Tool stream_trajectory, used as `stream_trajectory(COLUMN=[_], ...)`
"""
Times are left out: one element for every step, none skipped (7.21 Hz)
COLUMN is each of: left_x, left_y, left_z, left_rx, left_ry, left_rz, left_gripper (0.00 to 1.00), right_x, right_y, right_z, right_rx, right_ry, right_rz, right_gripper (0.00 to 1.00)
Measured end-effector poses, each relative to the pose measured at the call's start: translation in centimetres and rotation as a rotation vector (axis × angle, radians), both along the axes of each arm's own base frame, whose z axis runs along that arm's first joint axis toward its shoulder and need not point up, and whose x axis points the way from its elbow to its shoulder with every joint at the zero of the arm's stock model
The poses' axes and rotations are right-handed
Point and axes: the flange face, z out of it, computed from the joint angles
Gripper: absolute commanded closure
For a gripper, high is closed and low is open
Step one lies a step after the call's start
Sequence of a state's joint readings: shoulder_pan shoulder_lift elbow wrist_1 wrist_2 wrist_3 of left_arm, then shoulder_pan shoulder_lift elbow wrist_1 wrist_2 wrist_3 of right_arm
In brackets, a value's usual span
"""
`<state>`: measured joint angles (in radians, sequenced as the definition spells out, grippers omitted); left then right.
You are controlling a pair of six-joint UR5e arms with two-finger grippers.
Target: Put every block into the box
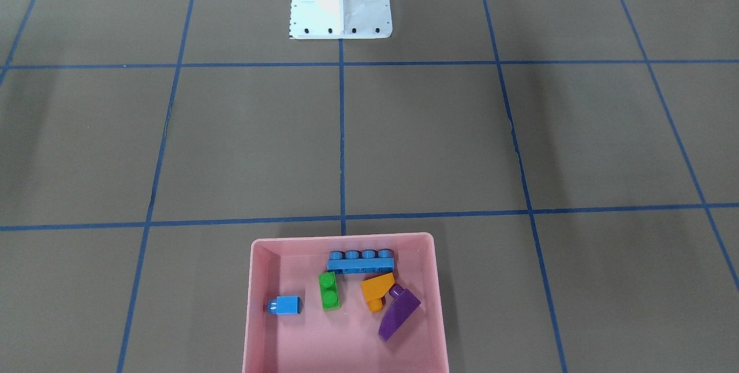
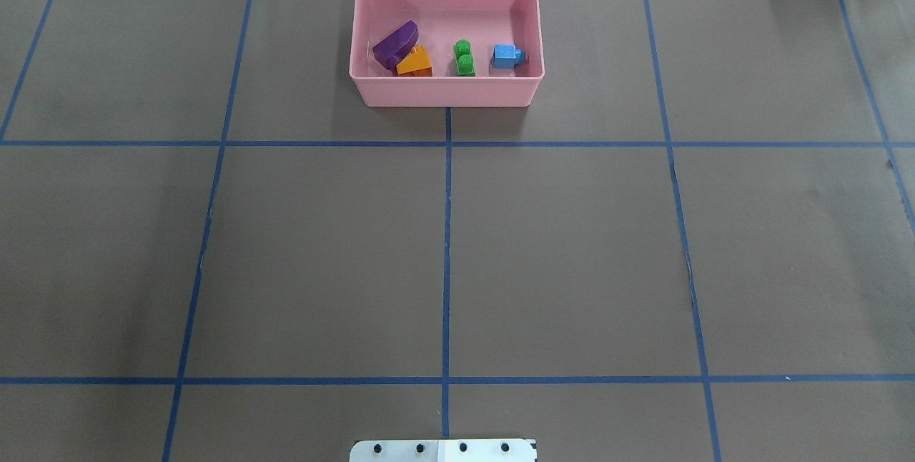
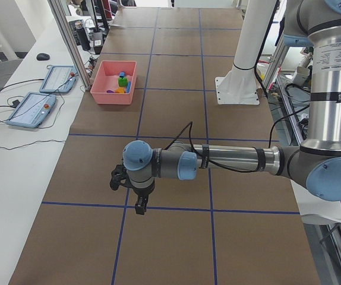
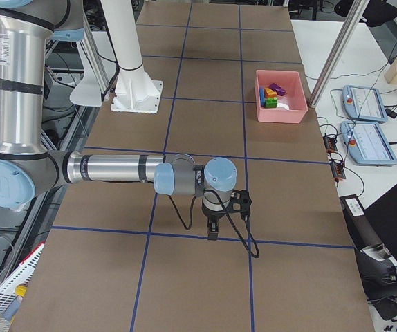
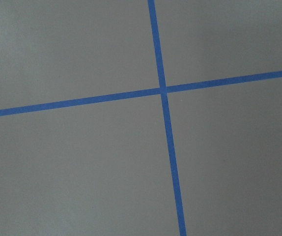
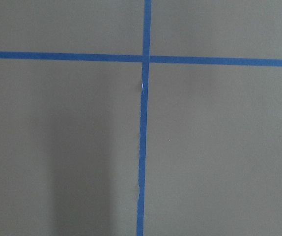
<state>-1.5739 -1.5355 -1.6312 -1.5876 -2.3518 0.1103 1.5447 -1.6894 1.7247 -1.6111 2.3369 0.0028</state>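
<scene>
The pink box (image 1: 340, 238) holds all the blocks I can see: long blue (image 1: 361, 260), tiny blue (image 1: 286, 305), green (image 1: 329, 291), orange (image 1: 378, 289) and purple (image 1: 399, 314). In the overhead view the box (image 2: 447, 94) shows purple (image 2: 395, 45), orange (image 2: 415, 63), green (image 2: 464, 59) and tiny blue (image 2: 507, 56); the long blue one is hidden behind the near wall. My left gripper (image 3: 139, 205) and right gripper (image 4: 212, 232) hang high over the bare table, far from the box. They show only in the side views, so I cannot tell whether they are open or shut.
The white robot base (image 1: 340, 3) stands at the table's middle edge. Tablets (image 3: 31, 110) lie on a side desk beyond the box, and an aluminium post (image 4: 337, 48) rises beside it. Both wrist views show only brown table and blue tape lines.
</scene>
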Motion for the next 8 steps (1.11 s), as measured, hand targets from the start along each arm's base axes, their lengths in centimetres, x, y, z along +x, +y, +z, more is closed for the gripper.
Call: stream_trajectory(left_x=[0.0, 0.0, 0.0, 0.0, 0.0, 0.01, 0.03, 0.05], left_y=[0.02, 0.02, 0.02, 0.0, -0.01, -0.04, -0.06, -0.07], left_z=[0.15, 0.21, 0.2, 0.24, 0.27, 0.12, -0.14, -0.57], left_rx=[-0.003, -0.004, -0.003, -0.004, -0.006, -0.012, -0.028, -0.044], left_ry=[0.0, 0.0, 0.0, 0.0, 0.0, 0.001, 0.005, 0.01], left_rz=[0.0, 0.0, 0.0, 0.0, -0.001, -0.009, -0.029, -0.052], left_gripper=[0.0, 0.0, 0.0, 0.0, 0.0, 0.0, 0.0, 0.0], right_x=[0.0, -0.01, -0.09, -0.16, -0.19, -0.24, -0.31, -0.44], right_y=[-0.03, -0.09, -0.12, -0.16, -0.19, -0.27, -0.4, -0.48], right_z=[-0.02, -0.01, 0.01, 0.07, 0.15, 0.09, -0.11, -0.24], right_rx=[0.001, 0.001, 0.0, -0.001, -0.003, -0.001, 0.003, 0.006], right_ry=[0.0, 0.0, -0.001, -0.002, -0.002, -0.002, -0.003, -0.004], right_rz=[0.0, -0.001, -0.002, -0.003, -0.004, -0.005, -0.006, -0.009], right_gripper=[0.0, 0.0, 0.0, 0.0, 0.0, 0.0, 0.0, 0.0])
